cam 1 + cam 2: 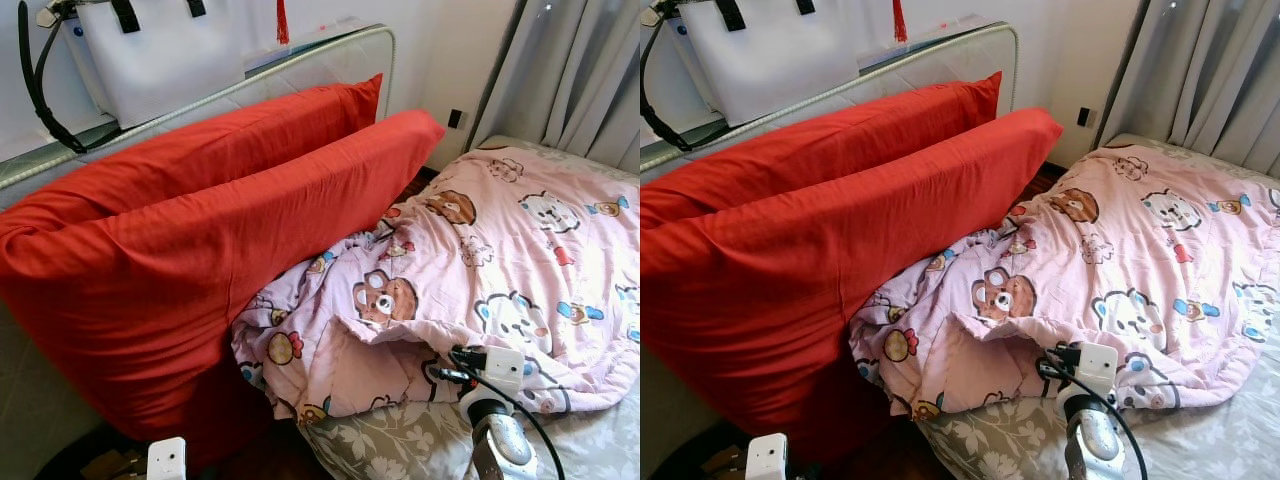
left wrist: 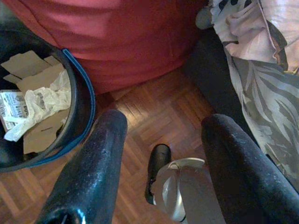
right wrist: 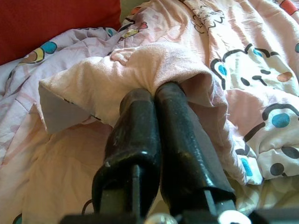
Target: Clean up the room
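Two black fingers of the right gripper (image 3: 152, 91) are pressed together on a folded edge of the pink cartoon-print quilt (image 1: 500, 260), a bunched ridge of the cloth being pinched just at and beyond their tips. For the step in hand — judged to be drawing the rumpled quilt out flat over the bed — the pull is best made slowly and along the bed, so that the thin pinch of cloth is not slipped out from between the pads; the folded-under corner should be lifted clear of the grey floral sheet (image 1: 400, 440) before it is dragged, and kept off the big folded red mattress (image 1: 200, 230) that leans against an upright mattress. Since only one edge is held, the far part of the quilt is likely to trail and bunch.

Relative to the fingers, the quilt lies all round and ahead of the tips, its pale underside turned up beneath them and its printed face spread beyond them on the side away from the red mattress.

The left gripper (image 2: 163, 140) hangs low with its fingers parted and nothing between them — a black waste bin (image 2: 79, 107) holding cardboard and crumpled paper stands just beside one finger, on the parquet floor (image 2: 154, 107).
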Tool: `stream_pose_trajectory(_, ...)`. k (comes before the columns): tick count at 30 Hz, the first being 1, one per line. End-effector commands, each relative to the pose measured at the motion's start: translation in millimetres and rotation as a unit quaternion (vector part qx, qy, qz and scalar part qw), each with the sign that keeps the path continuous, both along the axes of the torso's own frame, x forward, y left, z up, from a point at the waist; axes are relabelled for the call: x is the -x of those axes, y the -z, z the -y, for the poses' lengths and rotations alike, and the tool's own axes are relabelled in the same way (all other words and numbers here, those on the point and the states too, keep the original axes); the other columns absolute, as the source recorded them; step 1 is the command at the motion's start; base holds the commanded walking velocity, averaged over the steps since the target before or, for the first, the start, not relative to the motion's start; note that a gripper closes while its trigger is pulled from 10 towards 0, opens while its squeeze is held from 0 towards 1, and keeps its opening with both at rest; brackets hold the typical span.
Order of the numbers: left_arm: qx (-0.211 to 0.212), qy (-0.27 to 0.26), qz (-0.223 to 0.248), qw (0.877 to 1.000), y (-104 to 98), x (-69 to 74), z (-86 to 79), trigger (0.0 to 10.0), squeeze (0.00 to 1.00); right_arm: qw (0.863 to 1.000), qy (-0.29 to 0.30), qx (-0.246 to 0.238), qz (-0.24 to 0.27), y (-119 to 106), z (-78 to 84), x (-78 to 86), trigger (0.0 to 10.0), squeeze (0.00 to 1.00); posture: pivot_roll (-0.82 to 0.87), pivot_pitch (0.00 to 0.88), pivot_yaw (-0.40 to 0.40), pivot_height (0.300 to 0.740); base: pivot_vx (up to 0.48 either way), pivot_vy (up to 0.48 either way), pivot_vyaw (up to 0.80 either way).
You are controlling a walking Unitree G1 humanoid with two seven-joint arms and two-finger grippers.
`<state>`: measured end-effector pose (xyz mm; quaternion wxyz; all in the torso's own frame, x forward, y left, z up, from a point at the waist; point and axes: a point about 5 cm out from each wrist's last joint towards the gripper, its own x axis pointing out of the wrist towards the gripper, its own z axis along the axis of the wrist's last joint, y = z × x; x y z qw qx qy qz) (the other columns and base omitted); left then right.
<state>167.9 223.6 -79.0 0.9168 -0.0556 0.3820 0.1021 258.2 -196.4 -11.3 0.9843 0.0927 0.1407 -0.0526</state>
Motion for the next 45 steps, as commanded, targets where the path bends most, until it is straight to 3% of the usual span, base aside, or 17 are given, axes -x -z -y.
stream_pose_trajectory(1, -0.006, 0.001, -0.017, 1.000, 2.4, 6.3, -4.6, 10.0, 0.00, 1.000, -0.005, 0.002, 0.004, -2.2, -2.0, -3.4, 10.0, 0.00, 0.04, 0.000, 0.003, 0.740, 0.000, 0.000, 0.00)
stream_pose_trajectory(16, -0.002, -0.004, -0.024, 1.000, 4.5, 10.3, -3.9, 10.0, 0.00, 1.000, 0.003, 0.001, 0.005, -1.3, 0.1, -0.8, 10.0, 0.00, 0.03, 0.000, 0.000, 0.740, 0.000, 0.000, 0.00)
stream_pose_trajectory(45, 0.001, -0.004, -0.029, 1.000, 5.7, 11.9, -2.4, 10.0, 0.00, 0.999, 0.026, 0.024, 0.021, -9.7, 8.4, -6.9, 10.0, 0.00, 0.03, 0.000, -0.002, 0.740, -0.226, 0.000, 0.00)
